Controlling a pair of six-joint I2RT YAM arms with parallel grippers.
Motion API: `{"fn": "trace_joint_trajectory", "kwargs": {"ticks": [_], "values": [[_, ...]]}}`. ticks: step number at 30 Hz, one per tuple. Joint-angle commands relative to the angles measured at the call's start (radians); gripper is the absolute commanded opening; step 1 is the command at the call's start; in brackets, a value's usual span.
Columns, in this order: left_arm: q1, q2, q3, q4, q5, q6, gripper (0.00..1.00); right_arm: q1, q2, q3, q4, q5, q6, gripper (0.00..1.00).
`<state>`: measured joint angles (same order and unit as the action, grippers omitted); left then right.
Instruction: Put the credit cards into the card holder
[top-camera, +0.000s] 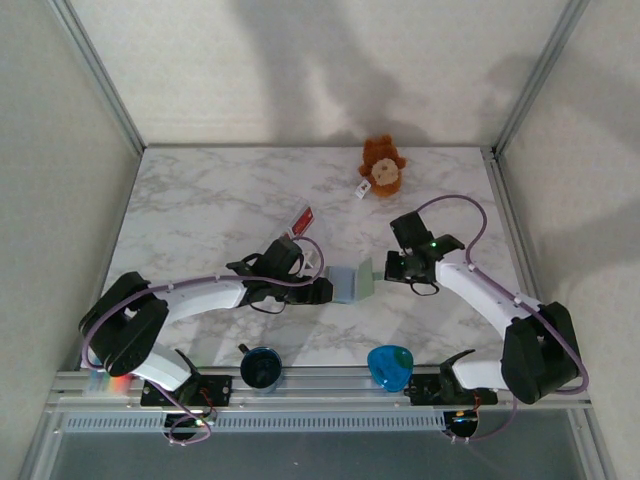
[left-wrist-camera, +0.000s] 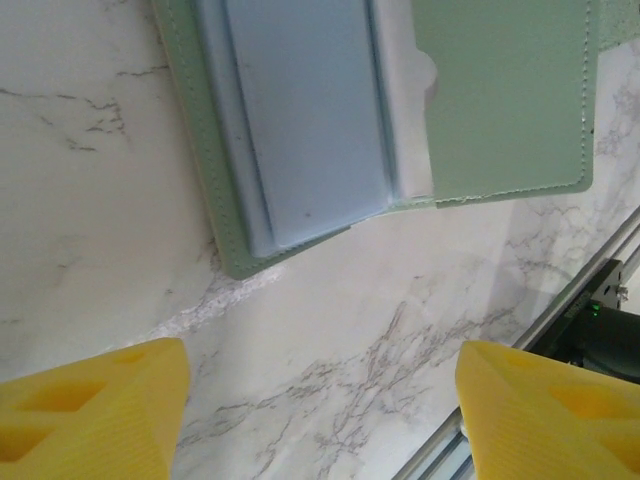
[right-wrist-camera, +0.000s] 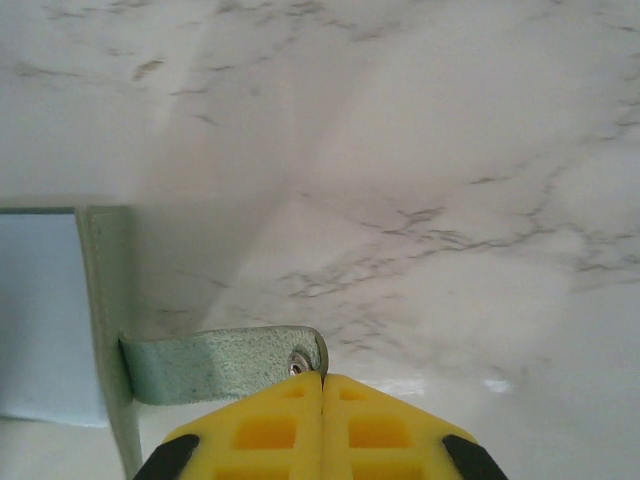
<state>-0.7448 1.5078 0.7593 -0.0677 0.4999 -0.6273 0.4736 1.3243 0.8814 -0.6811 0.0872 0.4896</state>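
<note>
the card holder (top-camera: 351, 284) lies open near the middle of the table (top-camera: 200, 200), inner side up. its fold runs away from the robot, so its long spread is left to right: the blue-grey leaf (left-wrist-camera: 300, 120) lies toward the left arm (top-camera: 200, 295) and the green pocket leaf (left-wrist-camera: 505, 100) toward the right arm (top-camera: 480, 290). at its right edge a narrow green strap (right-wrist-camera: 220, 365) with a metal snap sticks out. the right jaws are pressed together right at the snap end and look clamped on it, which probably pins the holder open. the left jaws stand apart and empty, low over bare marble just beside the holder's near-left edge and aimed at it. the only red card (top-camera: 305, 217) i can make out sits farther back on the table, beyond the left wrist and apart from the holder. whether a second card is with it is too small to tell. so the card lies behind and to the far side of the left jaws, not ahead of them. the left arm is clearly the nearer and the free one, and it would likely have to turn back from the holder to reach the card. the pocket mouth seems to face the fold, so a card would probably enter from the left.
</note>
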Motion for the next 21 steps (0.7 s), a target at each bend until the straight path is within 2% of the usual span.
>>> {"fn": "trace_joint_trajectory", "kwargs": {"ticks": [1,8,11,15,21], "values": [[-0.005,0.014,0.025,-0.026,-0.035,0.015,0.7,-0.01,0.04,0.009,-0.03,0.072,-0.053,0.0],[-0.016,0.041,0.051,-0.029,-0.05,-0.006,0.65,-0.025,0.152,0.053,-0.006,0.109,-0.1,0.0],[-0.016,0.028,0.048,-0.031,-0.072,-0.017,0.65,-0.027,0.2,0.074,0.014,0.085,-0.116,0.0],[-0.019,-0.041,0.048,-0.062,-0.116,-0.026,0.65,-0.027,0.245,0.109,0.023,0.033,-0.129,0.19],[-0.016,-0.169,0.057,-0.154,-0.252,-0.027,0.68,-0.027,0.193,0.142,-0.024,0.021,-0.125,0.36]]}}
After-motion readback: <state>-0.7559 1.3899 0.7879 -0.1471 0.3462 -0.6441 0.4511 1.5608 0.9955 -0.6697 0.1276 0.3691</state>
